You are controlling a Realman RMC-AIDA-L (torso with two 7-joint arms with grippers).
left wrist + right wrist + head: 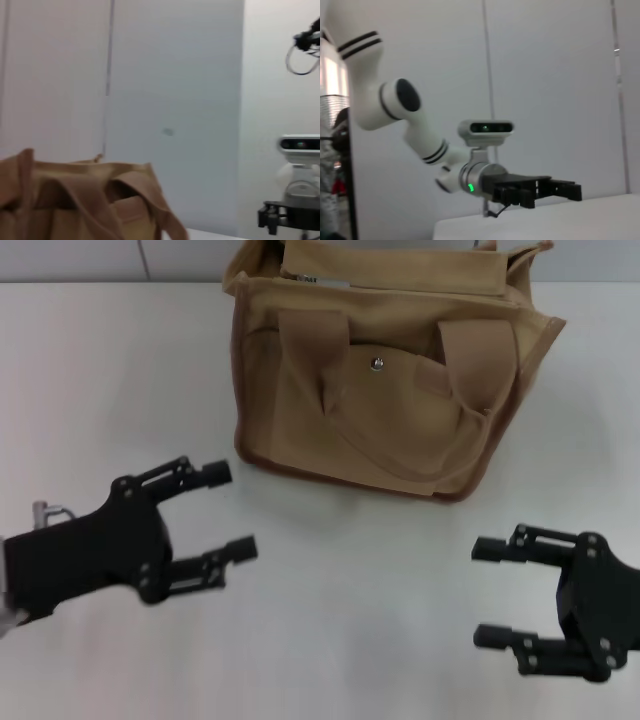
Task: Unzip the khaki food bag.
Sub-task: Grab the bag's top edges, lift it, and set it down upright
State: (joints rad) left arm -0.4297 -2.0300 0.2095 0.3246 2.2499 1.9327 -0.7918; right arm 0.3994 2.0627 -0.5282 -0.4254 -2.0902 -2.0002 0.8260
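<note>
Head view, left tool [232, 512] wide, right tool [483, 592] wide, both apart from khaki food bag [390, 390]

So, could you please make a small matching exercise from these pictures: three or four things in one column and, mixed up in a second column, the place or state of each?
Things:
1. khaki food bag
2. left gripper
3. right gripper
4. metal snap

Places or states:
A. open, low at the table's right side, clear of the bag
B. on the front pocket, between the two handles
C. standing at the far middle of the table
D. open, near the bag's lower left corner, not touching it

Pairs: 1-C, 2-D, 3-A, 4-B
</note>
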